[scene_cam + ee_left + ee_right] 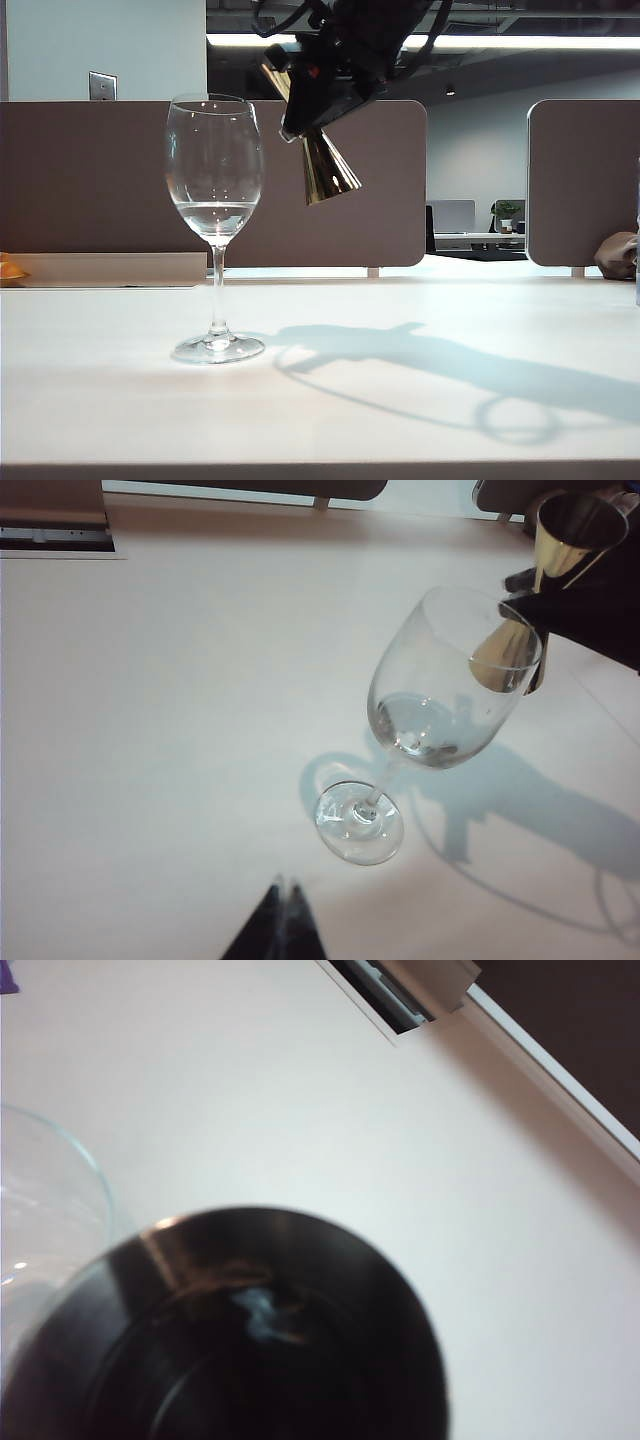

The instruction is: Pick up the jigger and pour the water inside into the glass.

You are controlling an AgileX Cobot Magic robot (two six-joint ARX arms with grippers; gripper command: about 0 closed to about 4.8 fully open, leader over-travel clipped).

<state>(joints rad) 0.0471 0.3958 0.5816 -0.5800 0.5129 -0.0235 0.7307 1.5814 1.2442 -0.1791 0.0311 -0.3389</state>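
Jigger [322, 160] tilted in right hand [318, 95]; water [217, 215] in glass [214, 190]; left hand [280, 925] apart

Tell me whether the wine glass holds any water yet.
Yes: the glass stands upright with a shallow pool of water low in its bowl. The right gripper holds the jigger tilted beside its rim.

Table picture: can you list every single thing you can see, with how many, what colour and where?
glass: one, clear, upright on the table's left part.
water: one shallow pool, colourless, in the glass bowl.
jigger: one, shiny gold, tilted in the air right of the glass rim.
table: one, white, across the foreground.
partition panels: brown, behind the table.
wall plate: one, grey, upper left wall.
right end effector: one, black, shut on the jigger's waist.
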